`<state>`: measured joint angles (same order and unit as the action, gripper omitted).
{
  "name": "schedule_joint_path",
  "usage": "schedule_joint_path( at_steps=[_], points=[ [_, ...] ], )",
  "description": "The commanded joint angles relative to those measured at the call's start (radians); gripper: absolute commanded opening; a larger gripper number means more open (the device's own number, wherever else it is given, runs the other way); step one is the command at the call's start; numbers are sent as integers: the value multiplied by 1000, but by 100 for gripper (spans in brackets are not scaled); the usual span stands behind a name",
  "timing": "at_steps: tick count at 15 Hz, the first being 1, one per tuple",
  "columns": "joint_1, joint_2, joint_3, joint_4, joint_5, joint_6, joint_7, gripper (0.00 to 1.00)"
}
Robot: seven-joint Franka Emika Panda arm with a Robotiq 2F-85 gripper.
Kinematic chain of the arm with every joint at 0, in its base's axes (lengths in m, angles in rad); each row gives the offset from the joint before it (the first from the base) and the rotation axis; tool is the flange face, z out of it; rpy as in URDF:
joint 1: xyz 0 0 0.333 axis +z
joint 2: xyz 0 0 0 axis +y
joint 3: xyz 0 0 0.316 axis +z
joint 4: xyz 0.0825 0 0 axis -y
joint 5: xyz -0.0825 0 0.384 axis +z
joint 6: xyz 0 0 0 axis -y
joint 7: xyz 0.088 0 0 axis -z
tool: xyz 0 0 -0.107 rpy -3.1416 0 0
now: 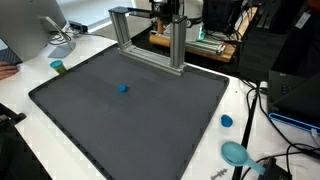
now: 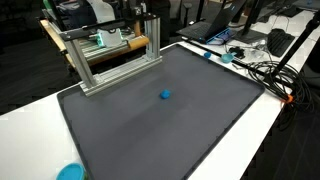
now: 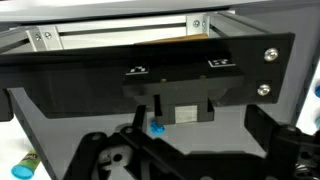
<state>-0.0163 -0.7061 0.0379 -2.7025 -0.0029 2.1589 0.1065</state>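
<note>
Gaping wide and empty, the hand [image 3: 195, 140] faces the blue object [image 3: 157, 128]; well apart.

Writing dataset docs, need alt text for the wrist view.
The open gripper hangs over a dark mat, with a small blue object lying near the view's centre. An aluminium frame runs across the top.

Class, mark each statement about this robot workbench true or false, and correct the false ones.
1. A small blue object lies on the dark mat. True.
2. The gripper holds it. False: the jaws are open and empty.
3. A metal frame stands at the mat's edge. True.
4. The blue cap lies on the mat. False: it lies on the white table, beside the mat.
</note>
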Motion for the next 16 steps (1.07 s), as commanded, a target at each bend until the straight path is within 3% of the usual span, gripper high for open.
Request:
schedule_joint_path(
  at_steps=[1,9,16],
  points=[
    [-8,13,9,-16,-16,19,4,100],
    [-5,-9,10,-30,-26,-24,-3,100],
    [-11,-8,27,-39,-32,-19,26,85]
  ],
)
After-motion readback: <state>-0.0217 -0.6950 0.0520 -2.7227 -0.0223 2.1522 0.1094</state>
